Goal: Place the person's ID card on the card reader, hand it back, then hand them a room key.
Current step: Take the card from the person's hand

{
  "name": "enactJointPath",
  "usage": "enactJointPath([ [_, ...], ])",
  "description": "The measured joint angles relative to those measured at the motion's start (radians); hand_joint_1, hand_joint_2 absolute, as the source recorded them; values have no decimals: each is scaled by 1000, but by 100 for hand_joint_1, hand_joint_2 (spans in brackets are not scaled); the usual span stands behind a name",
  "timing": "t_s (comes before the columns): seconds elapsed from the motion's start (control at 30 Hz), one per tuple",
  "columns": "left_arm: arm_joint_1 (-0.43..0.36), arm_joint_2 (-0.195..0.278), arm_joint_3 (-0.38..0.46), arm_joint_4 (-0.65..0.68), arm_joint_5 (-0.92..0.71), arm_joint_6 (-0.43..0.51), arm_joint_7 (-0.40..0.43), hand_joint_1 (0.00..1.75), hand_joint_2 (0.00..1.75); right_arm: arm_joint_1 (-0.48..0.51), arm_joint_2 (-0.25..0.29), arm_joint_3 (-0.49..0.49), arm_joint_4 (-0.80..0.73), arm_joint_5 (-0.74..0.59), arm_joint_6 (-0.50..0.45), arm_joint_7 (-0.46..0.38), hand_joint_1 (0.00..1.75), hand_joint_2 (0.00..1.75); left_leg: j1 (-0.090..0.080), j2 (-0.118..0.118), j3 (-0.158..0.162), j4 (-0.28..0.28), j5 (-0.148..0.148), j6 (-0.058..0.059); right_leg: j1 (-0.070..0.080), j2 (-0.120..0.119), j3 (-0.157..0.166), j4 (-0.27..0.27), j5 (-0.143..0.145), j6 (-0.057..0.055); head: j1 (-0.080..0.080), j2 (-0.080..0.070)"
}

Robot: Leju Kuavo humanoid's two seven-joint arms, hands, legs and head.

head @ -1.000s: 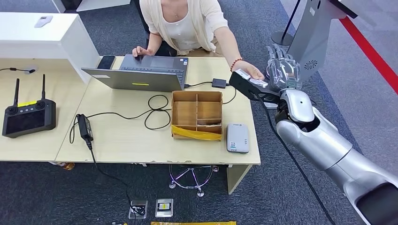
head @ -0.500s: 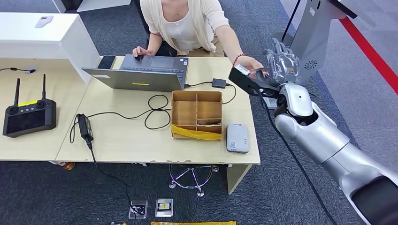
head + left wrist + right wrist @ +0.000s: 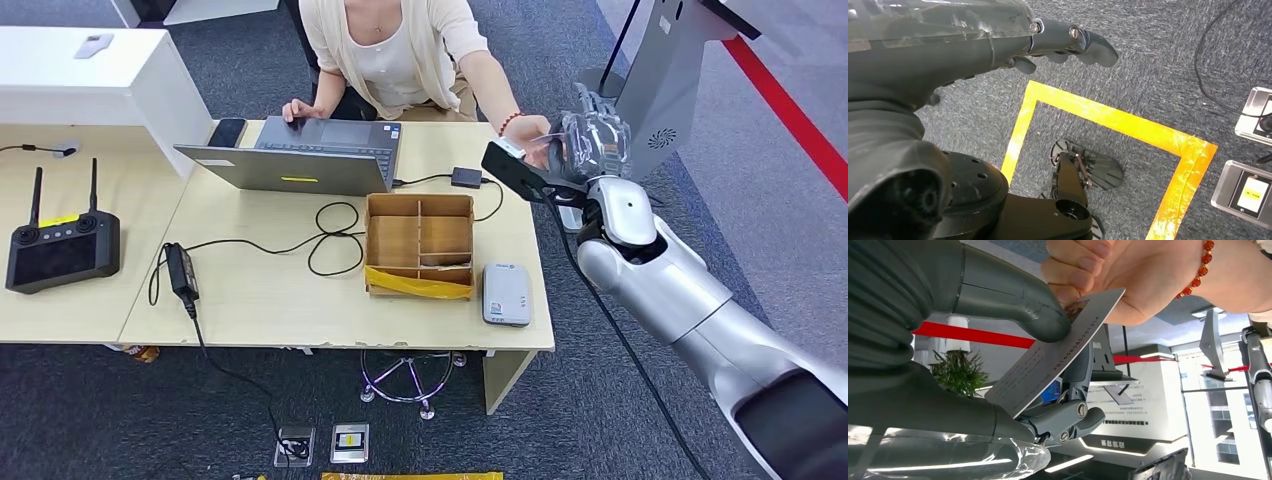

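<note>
- You see the right hand [image 3: 592, 143] raised at the upper right of the head view, past the far right corner of the surface [image 3: 270, 300], meeting the person's hand [image 3: 533, 132].
- In the right wrist view, its thick thumb [image 3: 1043, 315] presses on top of the ID card [image 3: 1058, 352] while darker fingers [image 3: 1075, 415] sit beneath it, so the card is pinched. The person's hand [image 3: 1128, 280] holds the card's other end at the same time.
- The ID card is tilted, its printed number facing the wrist camera.
- The card reader [image 3: 507, 294], a pale grey box, lies flat at the near right of the surface, just right of the cardboard divider box [image 3: 420, 245].
- The left hand [image 3: 1068, 42] hangs over the grey carpet above a yellow tape line [image 3: 1108, 120]; its fingers are loosely extended and hold nothing.
- A laptop [image 3: 300, 155] sits in front of the person, and a black controller [image 3: 60, 245] rests at the left edge.
</note>
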Motion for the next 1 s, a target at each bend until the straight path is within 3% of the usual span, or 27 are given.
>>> enactJointPath([
  [0.57,0,3,1,0,-33,-7,0,0,0,15,-15,-11,8,4,-3,11,175,175,0,1,1,0,0,0,0,2,0,0,0,0,0,0],
  [1.0,10,7,5,0,-24,-18,-11,0,0,171,-86,-28,-134,-13,22,-23,175,175,0,1,1,0,0,0,0,2,0,0,0,0,0,0],
])
